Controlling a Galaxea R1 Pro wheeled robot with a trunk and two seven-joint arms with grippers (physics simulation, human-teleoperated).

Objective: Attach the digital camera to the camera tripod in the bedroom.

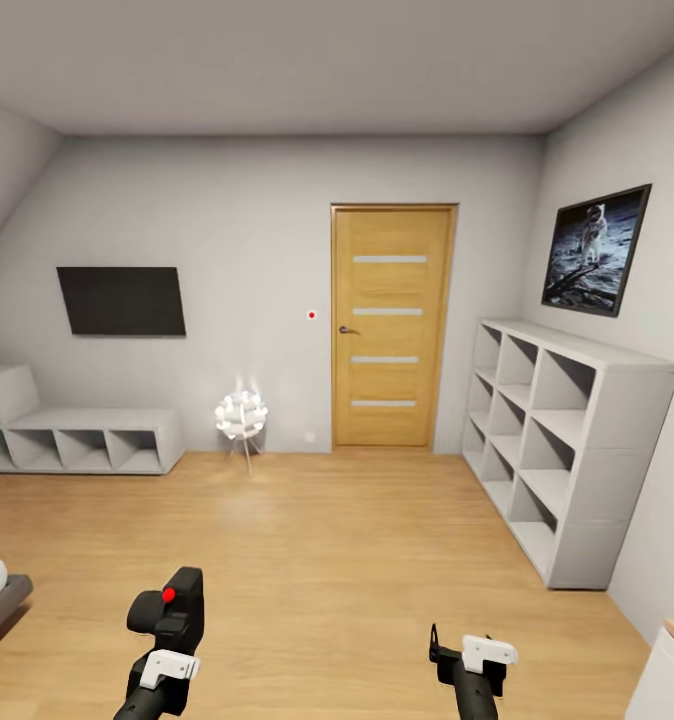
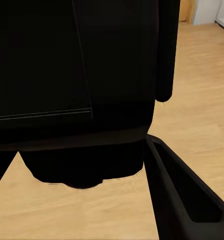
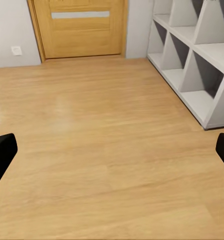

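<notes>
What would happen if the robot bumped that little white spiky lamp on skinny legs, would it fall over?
Probably yes. The lamp carries a round bushy head on thin legs, so it looks top-heavy and apt to tip. Its spiky shade seems delicate and might bend or break. It also looks light, so it would likely slide on the smooth wood floor.

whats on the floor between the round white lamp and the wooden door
Nothing stands there. In the head view the stretch between the lamp and the door is bare wood floor and grey wall, with a small white outlet low on the wall.
</notes>
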